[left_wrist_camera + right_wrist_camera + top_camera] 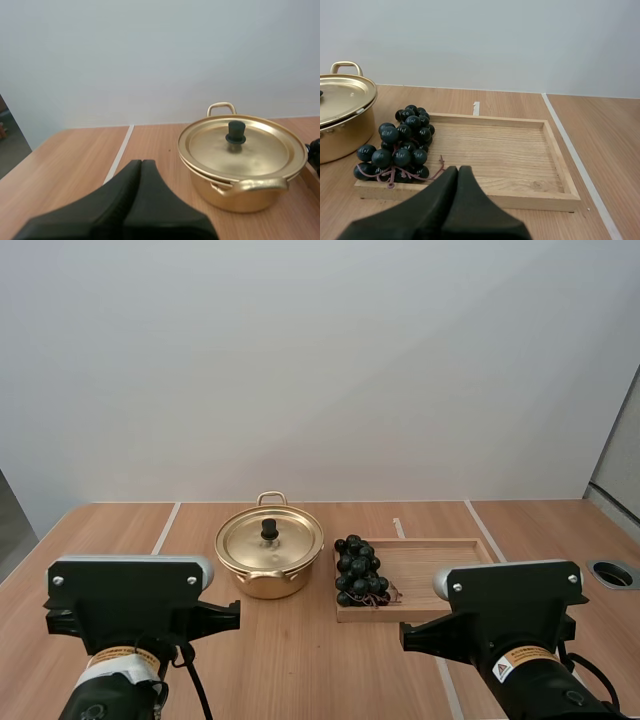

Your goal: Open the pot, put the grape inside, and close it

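Yellow label on my left arm (120, 653), yellow label on my right arm (528, 654): print illegible. Warning-triangle sticker (497, 669) beside latter, lower right of frame.

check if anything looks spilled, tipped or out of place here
Nothing stands out. The pot stands upright with its lid seated flat, the grapes lie in one bunch at the end of the tray nearest the pot, and nothing is spilled. The left gripper and the right gripper are shut on nothing.

A white wall (320, 360) is standing behind a wooden table (300, 660), and even light is falling on both. Pale lines (165, 528) are running across the table. A round port (612, 574) is sitting by its right edge.
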Controlling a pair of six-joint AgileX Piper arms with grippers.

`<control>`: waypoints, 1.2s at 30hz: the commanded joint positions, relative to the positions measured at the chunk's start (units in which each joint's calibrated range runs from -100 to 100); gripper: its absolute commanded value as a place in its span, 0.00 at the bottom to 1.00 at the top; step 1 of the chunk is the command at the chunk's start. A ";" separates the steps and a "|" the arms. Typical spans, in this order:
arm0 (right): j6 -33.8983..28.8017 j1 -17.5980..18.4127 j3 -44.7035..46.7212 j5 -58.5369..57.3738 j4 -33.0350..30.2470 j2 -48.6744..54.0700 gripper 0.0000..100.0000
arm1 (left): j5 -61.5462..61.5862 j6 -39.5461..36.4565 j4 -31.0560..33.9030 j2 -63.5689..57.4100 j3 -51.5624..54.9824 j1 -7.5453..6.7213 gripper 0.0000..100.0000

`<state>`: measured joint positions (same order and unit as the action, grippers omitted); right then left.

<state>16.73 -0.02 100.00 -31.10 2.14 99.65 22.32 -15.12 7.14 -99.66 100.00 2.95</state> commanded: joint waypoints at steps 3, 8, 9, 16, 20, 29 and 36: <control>-0.11 -0.20 0.00 7.72 -0.40 0.35 0.00 | -14.30 -0.02 -0.82 -0.34 -0.05 -0.04 0.00; 0.00 -0.20 -4.61 8.71 -0.40 0.35 0.00 | -16.53 -0.02 -0.82 -0.34 -5.40 -0.04 0.00; 0.00 -0.20 -6.29 8.55 -0.40 0.35 0.00 | -16.35 -0.02 -0.82 -0.34 -6.42 -0.04 0.00; 0.00 -0.20 -19.61 5.83 -0.40 -3.99 0.00 | -4.47 -0.02 -0.82 0.28 -17.91 -0.04 0.00; 0.00 -0.20 -26.96 0.28 -0.40 -10.25 0.00 | 3.43 -0.02 -1.04 5.03 -25.41 -0.04 0.00; 0.00 -0.20 -43.37 -14.58 -0.40 -25.21 0.00 | 24.12 5.00 -1.38 19.75 -45.24 -0.04 0.00; 0.30 -0.20 -55.99 -31.66 -0.40 -34.69 0.00 | 41.06 12.01 -3.90 29.94 -57.02 -0.04 0.00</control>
<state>16.73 -0.02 47.39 -57.68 2.14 66.86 57.99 -4.95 4.85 -72.37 45.90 2.95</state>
